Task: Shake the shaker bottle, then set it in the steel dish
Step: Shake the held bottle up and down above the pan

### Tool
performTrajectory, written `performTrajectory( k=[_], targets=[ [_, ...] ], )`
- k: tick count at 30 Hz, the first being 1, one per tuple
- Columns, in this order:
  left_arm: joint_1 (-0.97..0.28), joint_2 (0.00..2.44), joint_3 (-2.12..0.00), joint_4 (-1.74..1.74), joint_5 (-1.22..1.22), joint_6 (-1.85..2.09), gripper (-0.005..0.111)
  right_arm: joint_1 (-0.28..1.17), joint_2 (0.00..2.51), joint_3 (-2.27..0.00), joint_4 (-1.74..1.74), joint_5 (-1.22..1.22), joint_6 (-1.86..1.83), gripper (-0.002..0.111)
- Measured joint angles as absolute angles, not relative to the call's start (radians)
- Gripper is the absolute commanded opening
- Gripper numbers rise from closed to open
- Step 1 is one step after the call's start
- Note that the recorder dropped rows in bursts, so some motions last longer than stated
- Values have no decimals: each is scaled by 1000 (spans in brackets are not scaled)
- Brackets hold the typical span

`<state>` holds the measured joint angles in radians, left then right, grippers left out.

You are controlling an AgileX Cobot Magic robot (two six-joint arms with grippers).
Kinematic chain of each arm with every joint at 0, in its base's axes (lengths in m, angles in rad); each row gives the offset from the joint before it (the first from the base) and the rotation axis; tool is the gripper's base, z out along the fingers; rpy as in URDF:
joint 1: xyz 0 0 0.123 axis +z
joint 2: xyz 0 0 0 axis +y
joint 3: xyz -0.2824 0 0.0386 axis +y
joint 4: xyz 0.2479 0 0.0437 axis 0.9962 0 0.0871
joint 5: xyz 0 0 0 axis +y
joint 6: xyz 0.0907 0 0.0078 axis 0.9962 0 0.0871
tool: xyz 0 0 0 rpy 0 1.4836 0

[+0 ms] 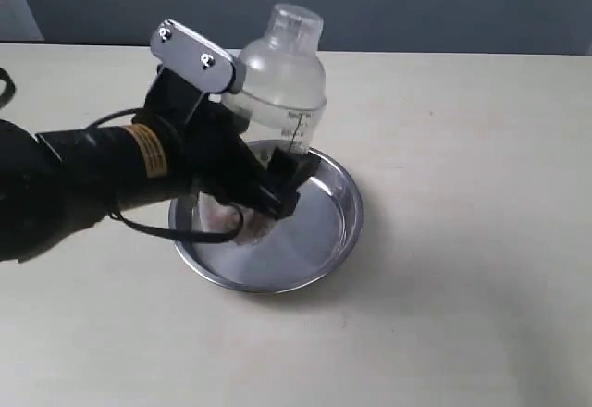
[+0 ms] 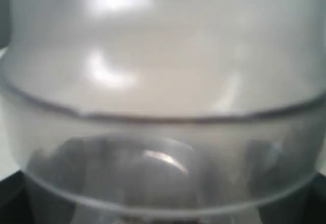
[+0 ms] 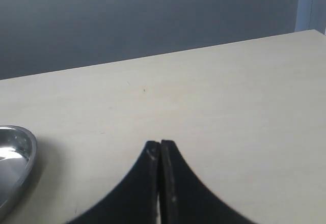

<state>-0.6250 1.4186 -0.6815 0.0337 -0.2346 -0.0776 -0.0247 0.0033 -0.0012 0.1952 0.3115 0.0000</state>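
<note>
The shaker bottle (image 1: 282,79) stands upright, with its domed top and small cap above my left arm. Its black measuring marks face the camera. My left gripper (image 1: 259,199) is shut on the bottle's lower body, well above the left part of the steel dish (image 1: 324,231). Brownish granules show faintly at the bottle's base. The base is clear of the dish floor. The frosted shaker bottle (image 2: 163,81) fills the left wrist view. My right gripper (image 3: 160,145) is shut and empty over bare table, with the steel dish (image 3: 18,155) rim off to one side.
The pale wooden table (image 1: 462,148) spreads around the dish. A dark grey wall runs along its far edge. My left arm and its cable (image 1: 148,227) reach over the table left of the dish.
</note>
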Motion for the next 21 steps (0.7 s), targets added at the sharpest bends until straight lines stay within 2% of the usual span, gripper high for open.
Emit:
performTrajectory(
  k=[4,7,10,13,17,21],
  targets=[
    [-622,1315,-759,31,-340,-50,0,-25,3,-1,195,311,0,-1],
    [-607,1344,-711,0,-402,-45,0,-25,3,-1,195,311,0,-1],
    [-592,1429,-652,-19,-338,-44,0,-25,3,-1,195,311,0,-1],
    [-590,1379,-692,0,-269,-44,0,-25,3,-1,195,311,0,-1],
    [-590,1305,-755,25,-346,-44,0,-25,3,-1,195,311,0,-1],
    [-590,1405,-652,24,-339,-44,0,-25,3,-1,195,311,0,-1]
  ],
)
